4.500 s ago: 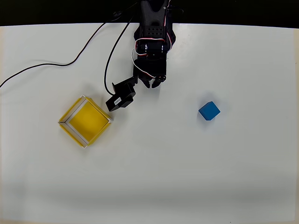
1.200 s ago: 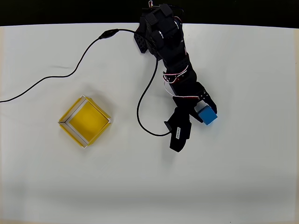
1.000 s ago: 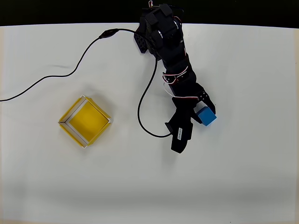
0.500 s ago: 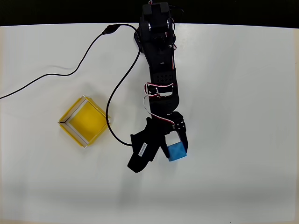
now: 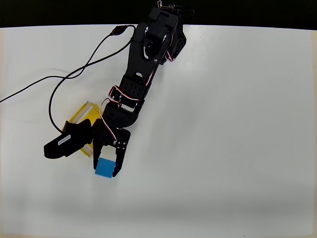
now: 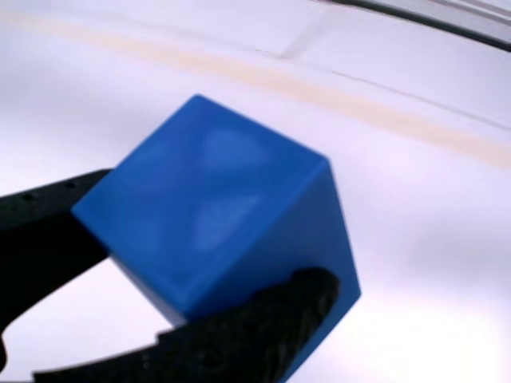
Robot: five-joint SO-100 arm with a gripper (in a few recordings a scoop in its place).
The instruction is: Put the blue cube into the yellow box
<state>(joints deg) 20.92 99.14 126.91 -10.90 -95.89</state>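
My gripper is shut on the blue cube, which hangs between the black fingers just below and right of the yellow box. The box is mostly covered by the arm and the wrist camera housing; only its top part and bottom corner show. In the wrist view the blue cube looms large, pinched between the two black fingers over the white table.
A black cable loops over the white table from the arm base at top centre out to the left edge. The wrist camera housing juts left of the gripper.
The arm has swung left across the table carrying the blue cube, from lower centre to beside the yellow box. The cable has shifted with it.
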